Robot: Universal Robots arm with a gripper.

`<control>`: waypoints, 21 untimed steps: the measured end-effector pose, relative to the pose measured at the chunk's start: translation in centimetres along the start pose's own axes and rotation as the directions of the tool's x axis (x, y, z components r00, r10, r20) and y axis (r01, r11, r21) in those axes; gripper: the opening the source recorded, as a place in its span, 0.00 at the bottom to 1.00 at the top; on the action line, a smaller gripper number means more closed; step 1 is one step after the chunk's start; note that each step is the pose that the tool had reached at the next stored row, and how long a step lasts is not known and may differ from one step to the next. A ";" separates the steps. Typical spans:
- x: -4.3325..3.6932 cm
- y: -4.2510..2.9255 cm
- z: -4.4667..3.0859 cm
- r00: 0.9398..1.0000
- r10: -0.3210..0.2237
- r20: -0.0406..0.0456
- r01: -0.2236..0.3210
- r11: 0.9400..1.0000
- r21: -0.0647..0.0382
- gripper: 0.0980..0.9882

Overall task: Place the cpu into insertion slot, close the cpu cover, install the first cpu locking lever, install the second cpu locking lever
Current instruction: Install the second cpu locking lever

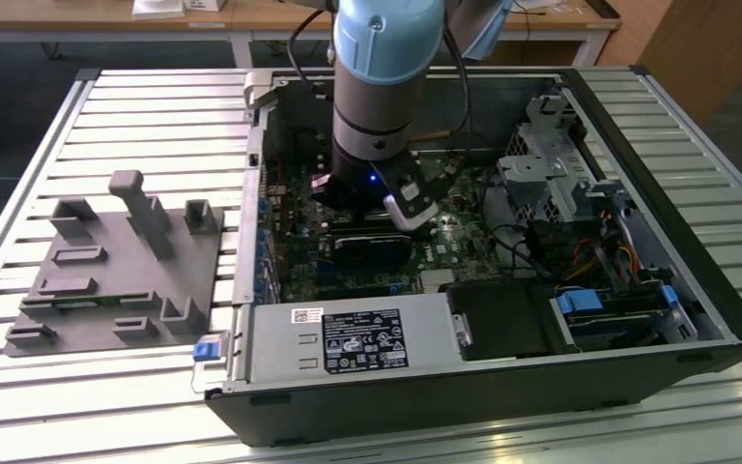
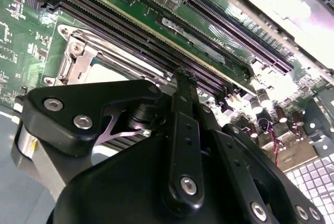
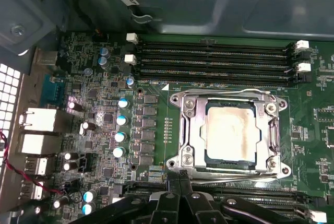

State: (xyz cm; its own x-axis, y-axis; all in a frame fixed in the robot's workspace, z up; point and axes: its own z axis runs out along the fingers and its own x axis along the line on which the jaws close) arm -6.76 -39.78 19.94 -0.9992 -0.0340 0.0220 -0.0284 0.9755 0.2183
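Slatted metal table (image 1: 152, 126) bears the open computer case (image 1: 500, 387); claw (image 3: 180, 176) pinched together, empty, beside the cpu cover (image 3: 228, 130).

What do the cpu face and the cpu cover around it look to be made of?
The cpu: pale silver-grey metal, apparently matte, with a cloudy, smudged look. The cpu cover: thin bright metal plate, probably steel, throwing sharp glints along its edges.

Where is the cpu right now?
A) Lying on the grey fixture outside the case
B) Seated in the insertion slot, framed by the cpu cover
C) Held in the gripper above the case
B: in the first wrist view the cpu lies flat in the socket, the cpu cover framing it.
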 end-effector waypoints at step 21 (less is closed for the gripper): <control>0.47 -0.10 0.54 1.000 -0.001 0.001 0.001 0.999 -0.045 0.01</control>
State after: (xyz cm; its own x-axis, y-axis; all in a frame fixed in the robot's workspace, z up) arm -7.24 -39.78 19.40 -0.9992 -0.0350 0.0205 -0.0284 0.9647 0.2620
